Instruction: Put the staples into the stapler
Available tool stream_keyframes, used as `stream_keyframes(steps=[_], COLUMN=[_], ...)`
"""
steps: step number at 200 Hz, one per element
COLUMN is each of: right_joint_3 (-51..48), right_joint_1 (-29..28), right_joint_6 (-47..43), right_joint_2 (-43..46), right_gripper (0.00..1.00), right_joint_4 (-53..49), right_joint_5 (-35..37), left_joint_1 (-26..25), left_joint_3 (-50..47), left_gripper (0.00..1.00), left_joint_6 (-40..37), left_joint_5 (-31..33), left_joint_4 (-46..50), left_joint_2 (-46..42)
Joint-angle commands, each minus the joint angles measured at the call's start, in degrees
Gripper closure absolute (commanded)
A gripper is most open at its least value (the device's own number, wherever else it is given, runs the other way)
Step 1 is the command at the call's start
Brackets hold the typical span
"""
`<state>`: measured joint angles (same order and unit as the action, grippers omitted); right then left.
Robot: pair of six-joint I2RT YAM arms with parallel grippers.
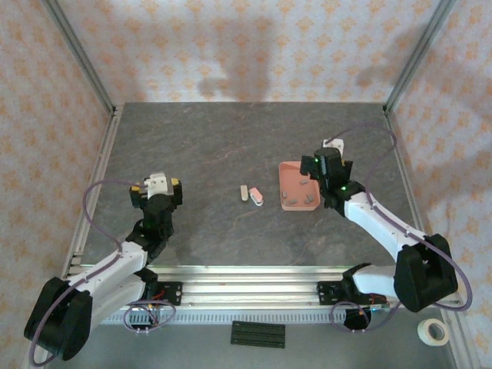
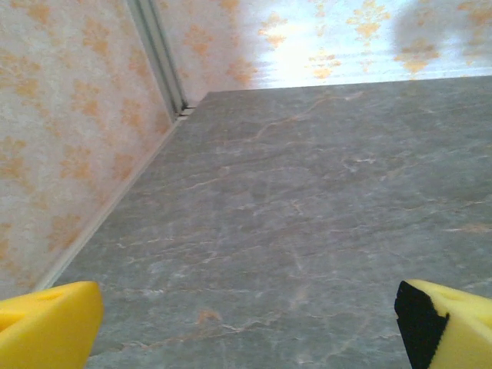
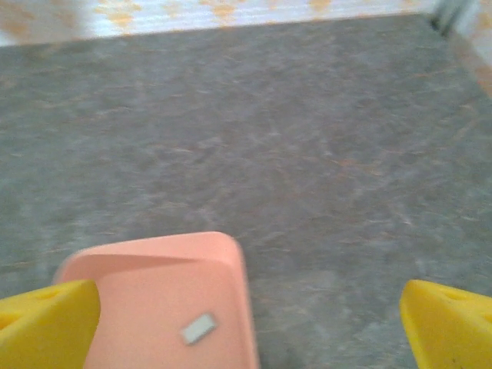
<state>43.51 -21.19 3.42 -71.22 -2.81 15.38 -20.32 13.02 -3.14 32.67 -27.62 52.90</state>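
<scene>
surface: grey stone-patterned table (image 1: 207, 146), walled by orange-flowered paper and metal posts.
stapler (image 1: 257, 197): small pale-pink oblong lying flat mid-table, near the tray's left side, with a small beige piece (image 1: 244, 192) just beside it; too small to tell whether it is opened.
staples (image 1: 303, 184): several tiny grey blocks lying loose in the salmon-pink tray (image 1: 286, 171), right of centre.
left gripper (image 1: 157, 185): jaws spread wide, nothing between them, over bare table well left of the stapler.
right gripper (image 1: 327, 163): jaws spread wide and empty, poised over the tray's far right corner.
progress: judged at the start; no staple lifted, none seen in the stapler. picking a block, opening the stapler and seating the staples all remain.
top view adds: stapler, tray and both arms set out together, so their spacing can be read.
right wrist view adds: one staple block (image 3: 198, 328) close up, flat on the tray floor near a rounded corner, low between the yellow fingertips (image 3: 46, 323).
left wrist view adds: wide gap between its fingertips (image 2: 46, 327), bare table and the wall seam beyond.
</scene>
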Motion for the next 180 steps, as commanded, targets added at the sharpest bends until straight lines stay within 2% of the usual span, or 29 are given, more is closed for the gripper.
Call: stream_keyframes(steps=[1, 19, 42, 67, 85, 126, 154, 180], right_joint_3=[-4.15, -8.14, -14.55, -16.35, -16.99, -24.3, -23.88, -24.32], right_joint_1=[2.03, 3.17, 4.42, 7.98, 9.28, 13.15, 17.13, 17.85], right_joint_6=[-4.9, -6.8, -10.75, -8.87, -8.7, -10.5, -8.74, -9.52], right_joint_2=[1.28, 1.75, 2.22, -1.27, -2.65, -4.02, -7.78, -15.09], right_gripper=[0.0, 0.0, 0.0, 0.0, 0.0, 0.0, 0.0, 0.01], right_joint_4=[9.07, 15.02, 26.49, 30.19, 30.66, 45.61, 48.82, 55.88], right_joint_5=[5.09, 4.77, 0.12, -2.88, -3.66, -7.06, -12.12, -15.17], left_joint_1=[0.97, 1.79, 1.91, 3.2, 2.72, 5.02, 6.16, 6.52], left_joint_3=[-0.76, -1.86, -3.29, -3.15, -0.26, 0.4, 0.5, -3.69], left_gripper=[0.0, 0.0, 0.0, 0.0, 0.0, 0.0, 0.0, 0.0], left_joint_6=[-4.17, -6.5, -11.61, -13.89, -15.02, -13.29, -12.43, -10.82], left_joint_5=[2.74, 0.46, -0.16, -1.49, 1.78, -1.75, -2.35, -3.29], left_joint_4=[-9.1, -15.73, -27.23, -41.43, -38.31, -33.6, -33.18, -38.45], left_joint_2=[3.42, 8.88, 17.23, 26.53, 28.12, 26.17, 25.8, 23.73])
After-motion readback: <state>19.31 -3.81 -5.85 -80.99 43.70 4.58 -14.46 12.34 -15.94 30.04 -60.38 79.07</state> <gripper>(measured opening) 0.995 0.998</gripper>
